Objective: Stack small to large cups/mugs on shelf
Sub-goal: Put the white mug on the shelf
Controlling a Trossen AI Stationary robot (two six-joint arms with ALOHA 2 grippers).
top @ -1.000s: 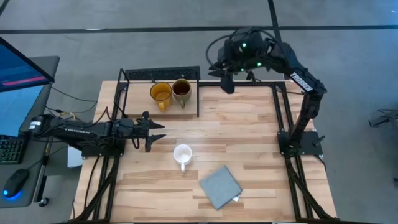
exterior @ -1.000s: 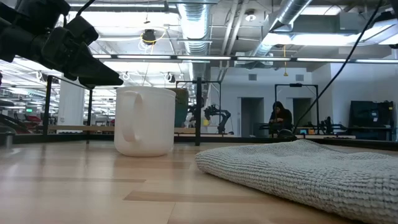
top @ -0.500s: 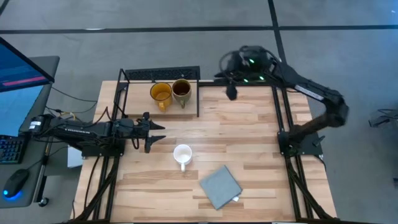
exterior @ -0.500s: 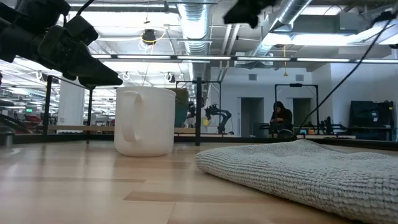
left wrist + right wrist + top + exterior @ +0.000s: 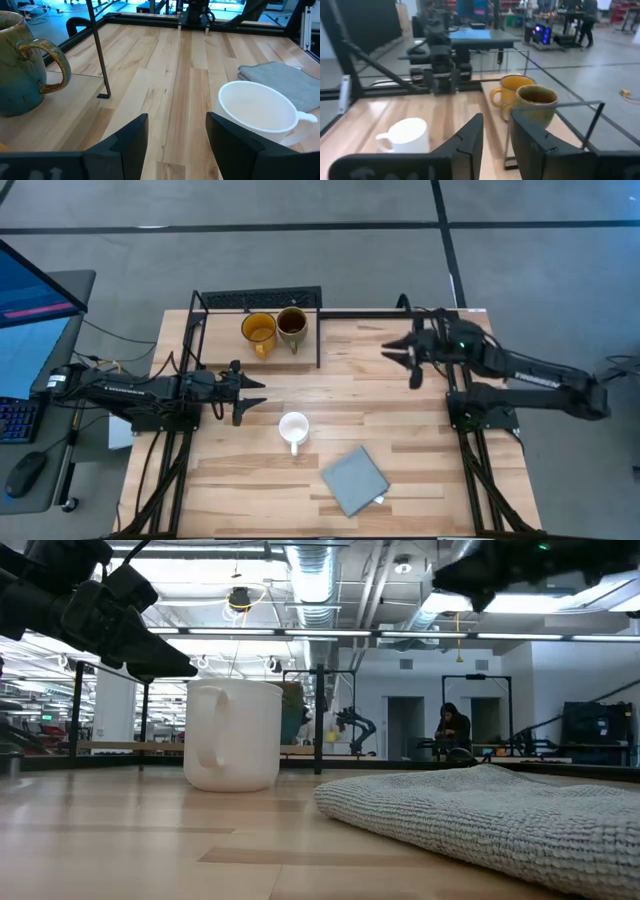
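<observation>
The white mug stands upright on the table, just in front of the left gripper, nothing inside, handle pointing at the front edge of the table; the yellow mug and olive mug touch on the shelf; both grippers, left and right gripper, hang open, holding nothing.

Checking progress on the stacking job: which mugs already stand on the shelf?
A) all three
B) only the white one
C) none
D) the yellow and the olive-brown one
D: the yellow mug and olive-brown mug stand side by side on the shelf, while the white mug sits on the table.
</observation>
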